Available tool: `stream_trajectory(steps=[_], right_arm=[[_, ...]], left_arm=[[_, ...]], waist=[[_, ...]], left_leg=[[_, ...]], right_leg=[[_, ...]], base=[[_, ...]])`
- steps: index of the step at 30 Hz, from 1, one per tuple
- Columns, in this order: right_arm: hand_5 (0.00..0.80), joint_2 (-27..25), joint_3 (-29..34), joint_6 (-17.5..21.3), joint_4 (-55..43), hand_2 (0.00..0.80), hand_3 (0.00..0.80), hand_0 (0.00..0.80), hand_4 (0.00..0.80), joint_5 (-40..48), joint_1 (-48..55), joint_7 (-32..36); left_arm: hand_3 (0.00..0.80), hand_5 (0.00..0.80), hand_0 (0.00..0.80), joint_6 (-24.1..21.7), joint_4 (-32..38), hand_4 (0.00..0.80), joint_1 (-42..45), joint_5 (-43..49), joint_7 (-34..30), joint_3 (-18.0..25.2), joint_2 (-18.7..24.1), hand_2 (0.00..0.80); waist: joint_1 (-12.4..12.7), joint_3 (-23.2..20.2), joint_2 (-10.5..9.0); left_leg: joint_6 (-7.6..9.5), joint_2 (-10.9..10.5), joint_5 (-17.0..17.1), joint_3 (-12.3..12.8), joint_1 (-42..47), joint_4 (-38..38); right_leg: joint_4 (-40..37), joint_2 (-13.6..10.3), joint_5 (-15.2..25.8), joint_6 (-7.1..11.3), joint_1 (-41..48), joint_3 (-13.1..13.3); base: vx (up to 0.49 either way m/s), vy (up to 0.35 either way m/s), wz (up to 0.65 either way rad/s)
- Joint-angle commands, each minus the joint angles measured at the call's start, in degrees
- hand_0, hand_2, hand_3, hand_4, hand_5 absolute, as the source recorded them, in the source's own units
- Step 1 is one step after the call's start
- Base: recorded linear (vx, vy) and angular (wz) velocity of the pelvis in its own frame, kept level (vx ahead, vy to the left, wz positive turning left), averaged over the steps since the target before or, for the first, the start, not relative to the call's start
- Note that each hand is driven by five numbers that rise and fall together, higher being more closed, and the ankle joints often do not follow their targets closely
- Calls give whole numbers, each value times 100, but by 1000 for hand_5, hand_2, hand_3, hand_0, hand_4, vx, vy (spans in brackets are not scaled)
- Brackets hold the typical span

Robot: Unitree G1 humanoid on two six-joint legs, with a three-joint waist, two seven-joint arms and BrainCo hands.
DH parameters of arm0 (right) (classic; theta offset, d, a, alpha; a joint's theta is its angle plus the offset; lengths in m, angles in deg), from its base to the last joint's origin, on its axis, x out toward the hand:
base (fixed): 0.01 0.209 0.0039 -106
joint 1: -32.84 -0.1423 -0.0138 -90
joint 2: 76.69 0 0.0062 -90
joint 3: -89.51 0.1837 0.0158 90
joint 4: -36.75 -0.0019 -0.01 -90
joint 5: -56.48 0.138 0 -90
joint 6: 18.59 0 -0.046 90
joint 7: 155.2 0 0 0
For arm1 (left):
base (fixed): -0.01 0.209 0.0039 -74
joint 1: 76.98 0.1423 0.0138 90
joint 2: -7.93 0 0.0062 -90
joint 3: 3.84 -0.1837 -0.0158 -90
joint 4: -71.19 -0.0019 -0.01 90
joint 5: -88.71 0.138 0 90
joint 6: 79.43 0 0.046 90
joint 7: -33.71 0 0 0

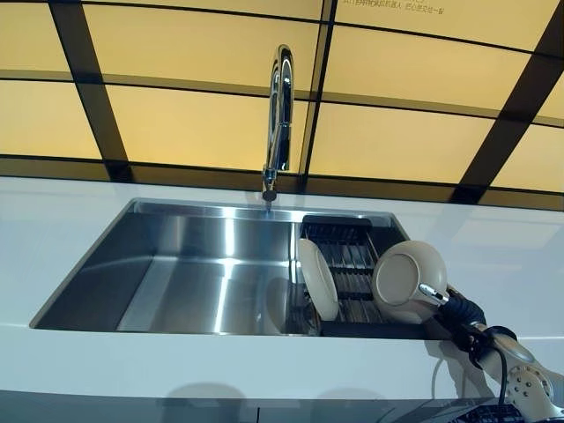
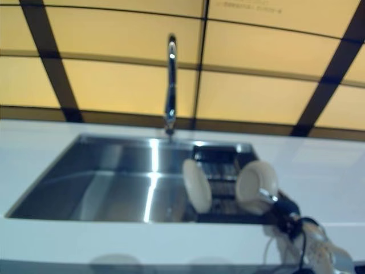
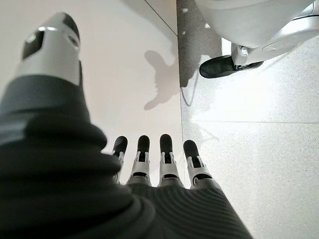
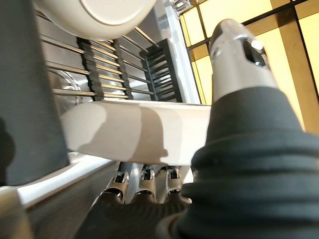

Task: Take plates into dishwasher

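While the right hand [image 1: 441,300] is open around a cream plate [image 1: 408,280] at its rim, thumb over one face and fingers under the other, a second plate [image 1: 316,278] stands upright in the dark rack [image 1: 349,256].
The rack sits at the right end of the steel sink [image 1: 176,273], set in the white surface [image 1: 53,220] below the faucet [image 1: 279,115]. The left hand [image 3: 159,159] hangs over the floor [image 3: 249,149], fingers straight, holding nothing.

No text can be read here. A thin line of small characters runs along a yellow wall panel [image 1: 414,35] at the upper right of the frame, too tiny and blurred to make out.
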Motion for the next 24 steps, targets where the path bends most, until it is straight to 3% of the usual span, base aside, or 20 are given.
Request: stream_trajectory(steps=[1, 2, 4, 6, 7, 8, 24], right_arm=[[94, 53, 9, 183, -43, 94, 94, 94, 94, 129, -654, -125], [411, 44, 16, 164, -28, 411, 411, 411, 411, 146, -674, -148], [411, 40, 20, 141, -14, 411, 411, 411, 411, 155, -692, -169], [703, 33, 25, 121, 50, 703, 703, 703, 703, 148, -741, -197], [725, 36, 24, 127, 65, 725, 725, 725, 725, 145, -748, -198], [800, 42, 27, 135, 87, 800, 800, 800, 800, 143, -757, -220], [800, 19, 70, 242, 115, 800, 800, 800, 800, 46, -805, -229]], left_arm=[[0, 0, 0, -169, -74, 0, -296, 13, 72, -210, 145, 0], [0, 0, 0, -163, -67, 0, -291, 18, 75, -209, 141, 0], [0, 0, 0, -143, -51, 0, -292, 21, 73, -207, 146, 0], [0, 0, 0, -135, -47, 0, -300, 16, 71, -205, 156, 0], [0, 0, 0, -138, -48, 0, -298, 20, 72, -206, 154, 0], [0, 0, 0, -129, -38, 0, -293, 29, 74, -208, 151, 0], [0, 0, 0, -81, 76, 0, -272, -10, 38, -222, 178, 0]], waist=[[158, 45, -102], [162, 45, -102], [166, 43, -103], [177, 59, -102], [179, 61, -101], [185, 64, -102], [207, 113, -88]], left_leg=[[400, -310, -211, 193, -37, 130], [400, -310, -208, 191, -38, 131], [401, -312, -204, 185, -42, 130], [406, -315, -202, 163, -39, 127], [407, -316, -201, 159, -39, 128], [408, -318, -200, 149, -41, 130], [406, -310, -206, 120, -31, 136]], right_leg=[[462, -84, -183, 186, -20, -153], [462, -86, -182, 186, -19, -157], [465, -84, -183, 183, -20, -156], [477, -84, -185, 180, -18, -162], [478, -85, -186, 179, -17, -162], [482, -87, -189, 176, -17, -164], [494, -90, -201, 175, 2, -184]], base=[[0, 0, 0], [0, 0, 0], [0, 0, 0], [0, 0, 0], [4, -1, 4], [3, 0, 5], [0, -1, 3]])
